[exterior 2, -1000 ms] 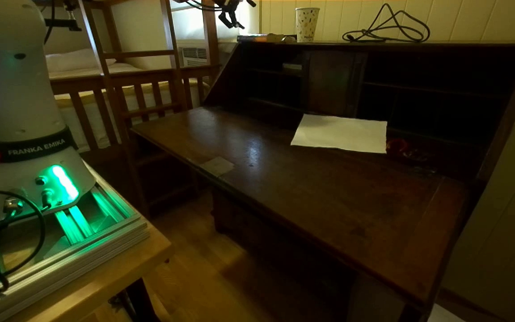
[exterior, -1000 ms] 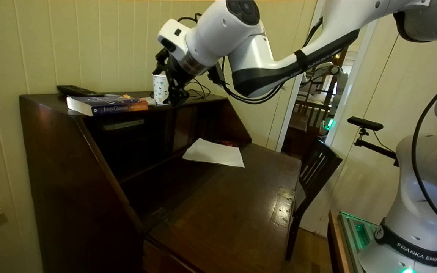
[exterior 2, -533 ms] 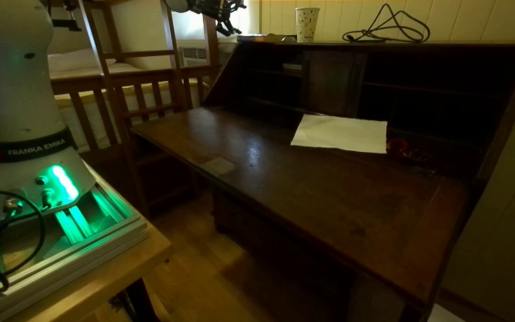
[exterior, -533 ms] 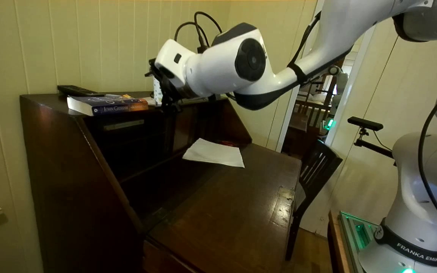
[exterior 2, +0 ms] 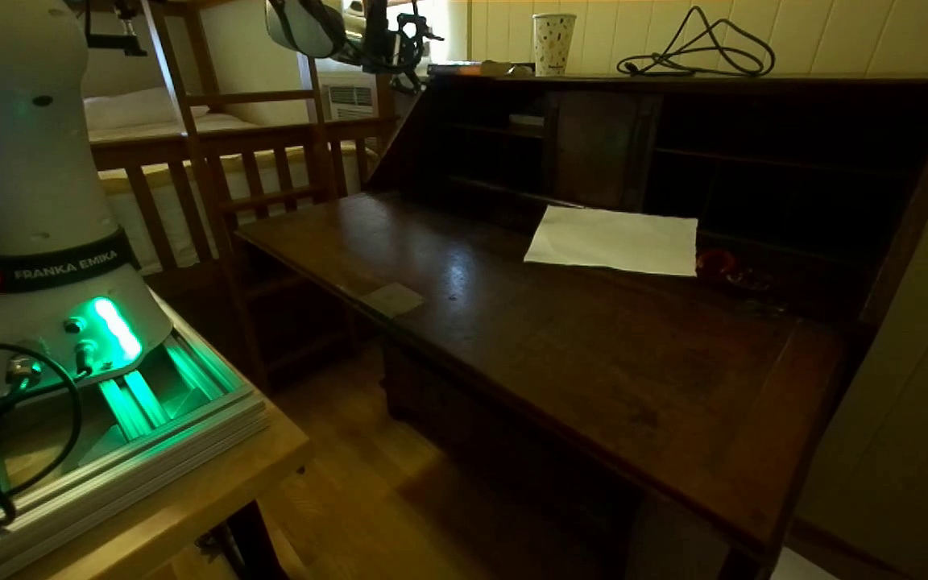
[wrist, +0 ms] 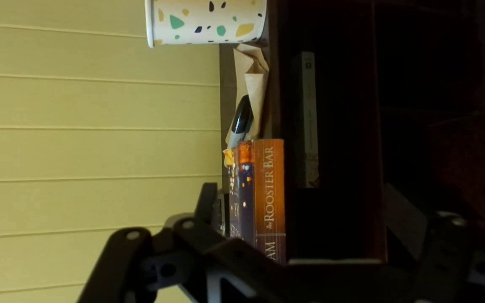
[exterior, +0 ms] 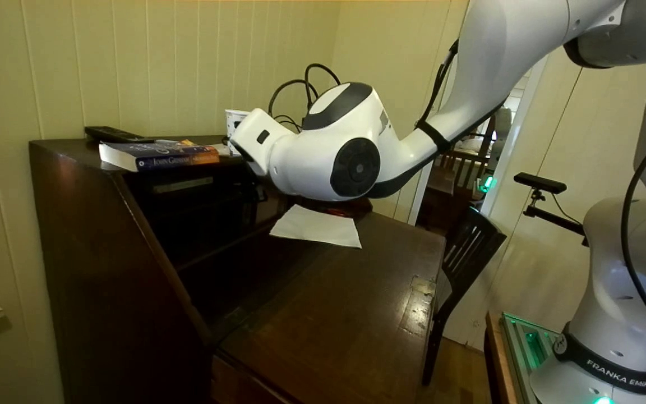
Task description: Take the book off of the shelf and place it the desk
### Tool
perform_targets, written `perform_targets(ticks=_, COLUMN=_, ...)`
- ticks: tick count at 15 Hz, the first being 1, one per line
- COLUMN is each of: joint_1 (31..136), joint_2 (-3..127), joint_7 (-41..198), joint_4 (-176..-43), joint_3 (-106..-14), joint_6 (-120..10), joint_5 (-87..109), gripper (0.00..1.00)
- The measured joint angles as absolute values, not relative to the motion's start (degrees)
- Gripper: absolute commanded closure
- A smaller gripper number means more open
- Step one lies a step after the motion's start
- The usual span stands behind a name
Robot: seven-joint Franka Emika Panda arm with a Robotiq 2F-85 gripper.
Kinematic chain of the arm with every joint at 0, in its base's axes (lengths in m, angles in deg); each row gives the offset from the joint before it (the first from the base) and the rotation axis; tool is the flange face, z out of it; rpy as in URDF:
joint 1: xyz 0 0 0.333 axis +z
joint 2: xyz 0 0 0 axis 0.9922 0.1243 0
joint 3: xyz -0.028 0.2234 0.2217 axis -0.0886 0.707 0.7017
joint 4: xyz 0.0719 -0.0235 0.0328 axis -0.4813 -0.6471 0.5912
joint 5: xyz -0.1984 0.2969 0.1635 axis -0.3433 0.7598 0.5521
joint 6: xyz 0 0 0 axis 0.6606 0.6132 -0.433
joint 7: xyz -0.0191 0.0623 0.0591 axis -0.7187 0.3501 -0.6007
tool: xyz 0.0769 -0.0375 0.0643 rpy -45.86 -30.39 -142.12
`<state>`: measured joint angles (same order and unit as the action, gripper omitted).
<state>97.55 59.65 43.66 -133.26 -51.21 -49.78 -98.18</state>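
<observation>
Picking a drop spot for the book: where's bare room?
The desk: a wide bare stretch between the white sheet and the front edge, bar a flat pale patch. Crowded: the back, where a red item lies beside the sheet; the shelf, with the book, the cup and a cable.

book (exterior: pixel 160 156), cup (exterior 2: pixel 553 47), cable (exterior 2: pixel 689 72) on shelf (exterior: pixel 73 148), cup between; paper sheet (exterior 2: pixel 613 240) on desk (exterior 2: pixel 561 346), below shelf
</observation>
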Motion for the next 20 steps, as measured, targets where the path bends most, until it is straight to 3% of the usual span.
perform_targets(ticks=20, joint_1=95.27, joint_2=67.69, joint_7=42.7, joint_4=-122.63, joint_3=-46.33, joint_6=-46.5, joint_5=-97.57, gripper=0.0)
